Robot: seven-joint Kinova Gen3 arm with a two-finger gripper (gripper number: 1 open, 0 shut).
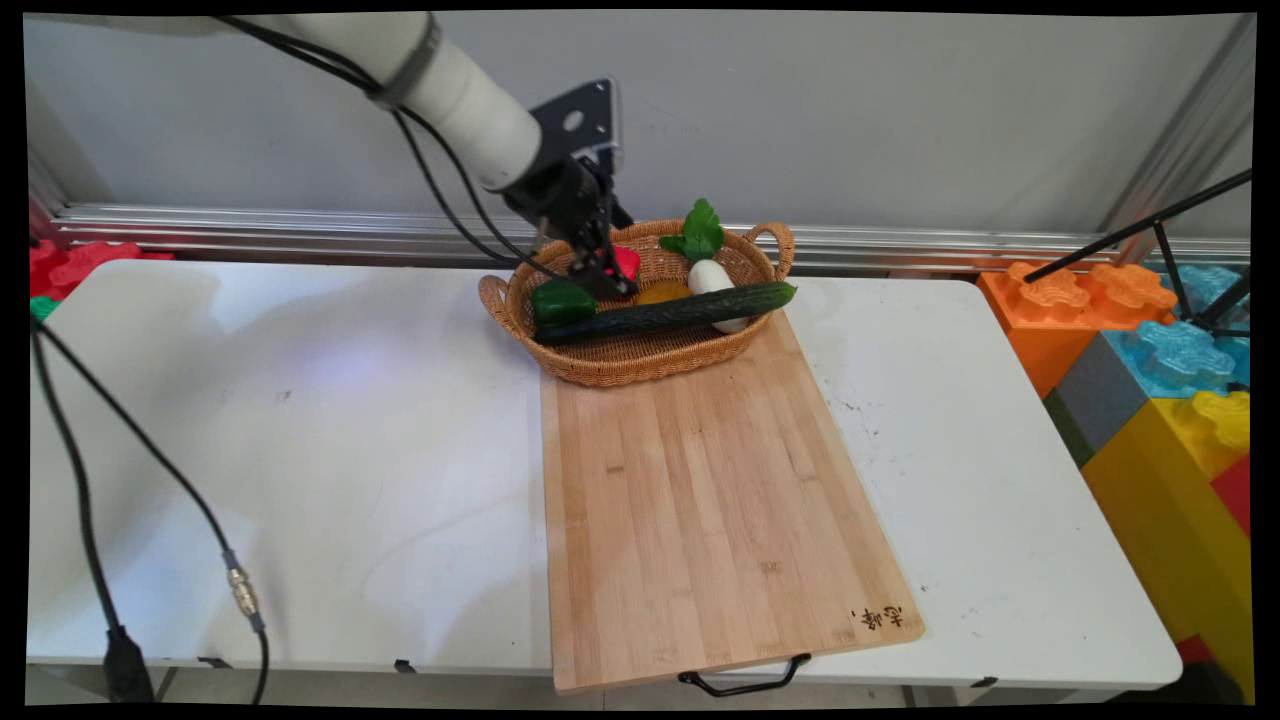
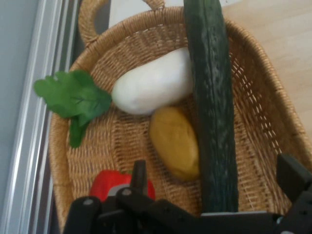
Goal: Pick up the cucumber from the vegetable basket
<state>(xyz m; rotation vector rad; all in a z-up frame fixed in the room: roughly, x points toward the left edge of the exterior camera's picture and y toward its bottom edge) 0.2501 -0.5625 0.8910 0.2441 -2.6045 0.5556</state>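
I have the end effector above the wicker basket, which sits at the far end of the wooden cutting board on the white surface. In the hand view its fingers stand wide apart with nothing between them: one fingertip rises just beside the red pepper, the other shows at the right edge above the basket's wall, and the cucumber and the yellow potato lie in the gap ahead.

From the main view, the end effector hangs over the basket's back left part, close to the red pepper and just beside the green pepper, which lies at the basket's left end. The long dark cucumber stretches across the basket from left to right, its tip resting over the right rim. The white radish with its green leaves lies toward the basket's right end, touching the cucumber; the potato sits between the radish and the red pepper.

Big coloured toy blocks stand beside the surface on the right.
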